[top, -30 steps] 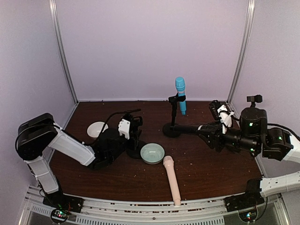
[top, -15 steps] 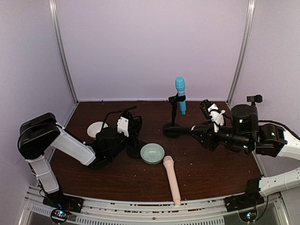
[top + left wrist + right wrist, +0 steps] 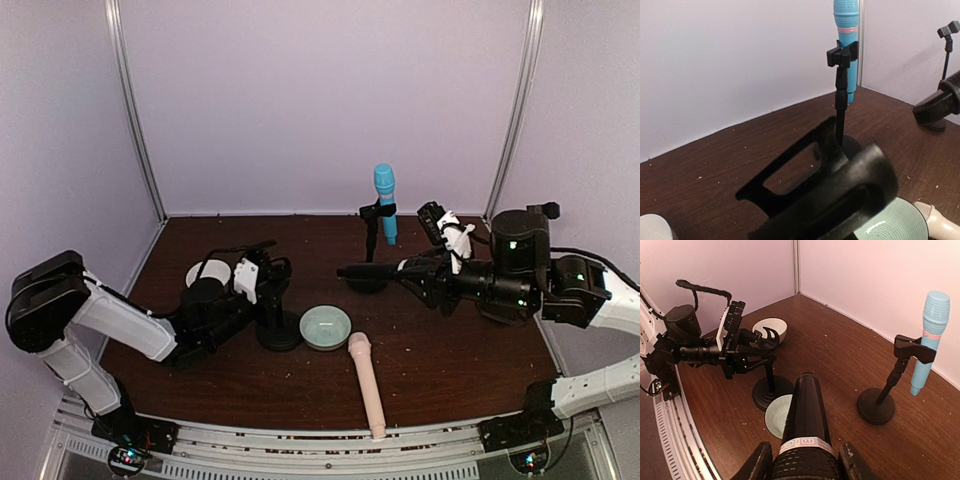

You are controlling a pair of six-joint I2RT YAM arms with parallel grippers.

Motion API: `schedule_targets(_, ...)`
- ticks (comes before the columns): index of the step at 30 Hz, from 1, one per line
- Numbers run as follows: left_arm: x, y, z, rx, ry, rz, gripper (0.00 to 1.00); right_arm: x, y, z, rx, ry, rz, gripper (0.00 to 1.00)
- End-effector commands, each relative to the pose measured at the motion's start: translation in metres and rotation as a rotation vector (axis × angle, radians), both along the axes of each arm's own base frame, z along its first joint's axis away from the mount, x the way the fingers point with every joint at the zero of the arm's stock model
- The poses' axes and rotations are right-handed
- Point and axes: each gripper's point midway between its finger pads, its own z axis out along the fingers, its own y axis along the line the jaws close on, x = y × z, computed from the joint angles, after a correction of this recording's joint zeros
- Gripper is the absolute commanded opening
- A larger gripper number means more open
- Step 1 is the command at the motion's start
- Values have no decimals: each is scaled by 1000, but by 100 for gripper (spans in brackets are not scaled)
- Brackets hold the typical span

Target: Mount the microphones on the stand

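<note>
One blue microphone (image 3: 385,200) is clipped — right end effector (image 3: 420,272), clamping the black microphone (image 3: 807,410), must seat it in the empty stand (image 3: 772,391) the left end effector (image 3: 266,276) grips.

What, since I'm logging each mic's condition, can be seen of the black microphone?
The black microphone is a matte dark stick with a rounded head and a pale lettered band near its head. The right end effector clamps that end, holding it roughly level above the table, tail toward the left arm.
</note>
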Motion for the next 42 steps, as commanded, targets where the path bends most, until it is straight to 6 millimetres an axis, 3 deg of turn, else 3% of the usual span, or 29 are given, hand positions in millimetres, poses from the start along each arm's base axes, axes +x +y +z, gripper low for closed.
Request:
schedule_targets(1, -23, -2, 21, 8, -40, -124, 8, -7, 23, 29, 89, -26, 99, 0)
schedule_targets(3, -36, 2, 21, 18, -42, -168, 0, -9, 30, 34, 113, -12, 126, 0)
schedule_targets(12, -83, 5, 15, 23, -15, -378, 0, -38, 53, 63, 249, -5, 327, 0)
schedule_targets(16, -84, 12, 16, 26, -25, -357, 0, -44, 68, 61, 246, 28, 392, 0)
schedule_targets(17, -86, 16, 6, 43, -9, -350, 0, -46, 71, 60, 239, 36, 402, 0)
schedule_targets(21, -86, 20, 2, 44, -5, -340, 0, -50, 82, 53, 209, 44, 426, 0)
schedule_targets(42, -89, 16, -2, 39, -17, -365, 0, -37, 104, 17, 57, 32, 372, 0)
